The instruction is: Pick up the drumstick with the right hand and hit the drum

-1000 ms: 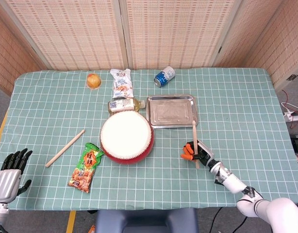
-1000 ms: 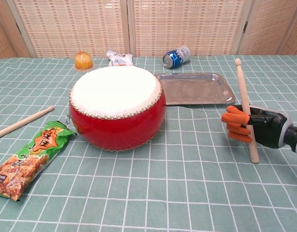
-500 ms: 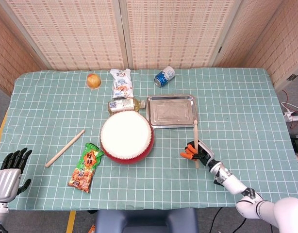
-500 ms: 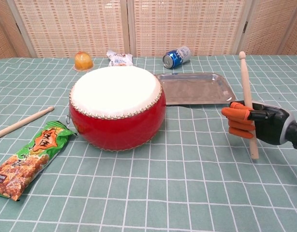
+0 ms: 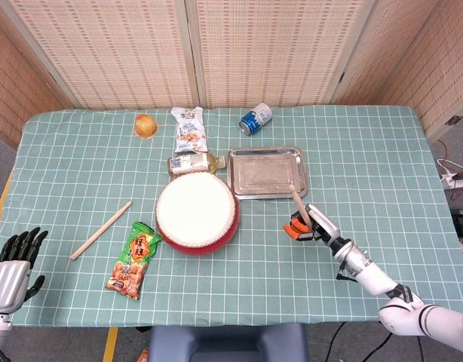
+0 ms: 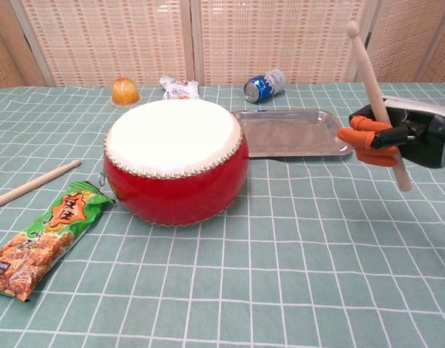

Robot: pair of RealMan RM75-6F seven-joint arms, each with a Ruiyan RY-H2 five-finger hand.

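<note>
My right hand (image 6: 396, 135) has lifted the drumstick (image 6: 372, 94) clear of the table (image 5: 382, 151) over the last second; fingers wrapped round its shaft, head tilted up and toward the drum (image 6: 175, 159). So the pick-up looks done, and I judge the swing across to the white skin comes next. The drum sits mid-table, beside the steel tray (image 5: 266, 172). My left hand (image 5: 11, 264) hangs open off the near left corner. The green snack packet (image 5: 133, 259) carries red print I cannot read
</note>
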